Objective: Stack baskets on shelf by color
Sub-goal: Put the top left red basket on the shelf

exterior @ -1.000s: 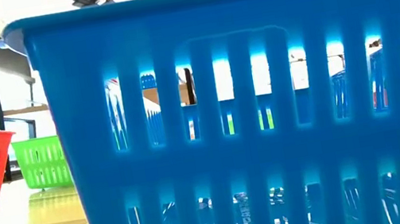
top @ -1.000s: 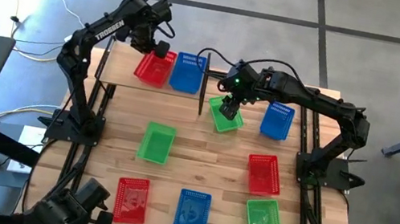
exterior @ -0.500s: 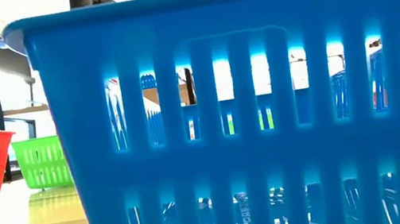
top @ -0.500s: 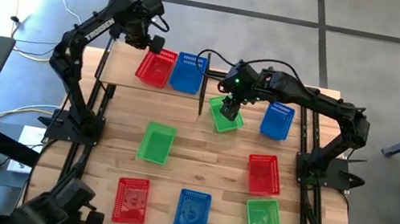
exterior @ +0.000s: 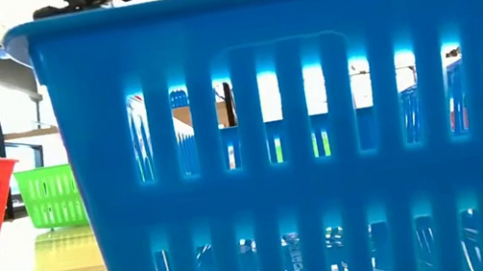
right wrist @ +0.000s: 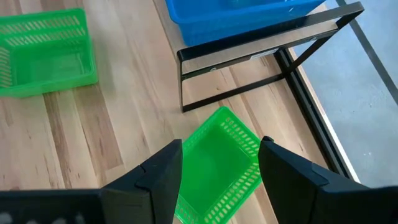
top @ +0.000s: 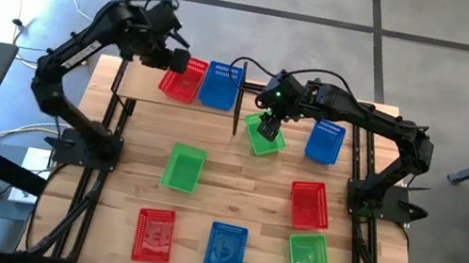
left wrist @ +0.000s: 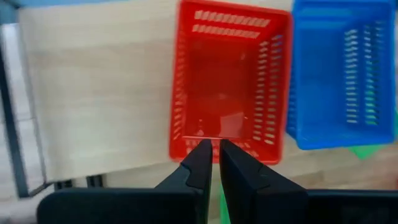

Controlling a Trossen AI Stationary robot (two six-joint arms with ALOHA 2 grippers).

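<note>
High view: left end effector (top: 173, 61) pressed together beside red basket (top: 183, 79) on shelf (top: 142, 84); right end effector (top: 269, 126) spread over green basket (top: 264, 135) below shelf.

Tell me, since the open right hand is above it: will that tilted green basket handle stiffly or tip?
The green basket looks like thin lattice plastic, so probably light. Its walls may flex slightly when pinched. Empty and skewed under the right hand, it would likely slide if nudged.
</note>
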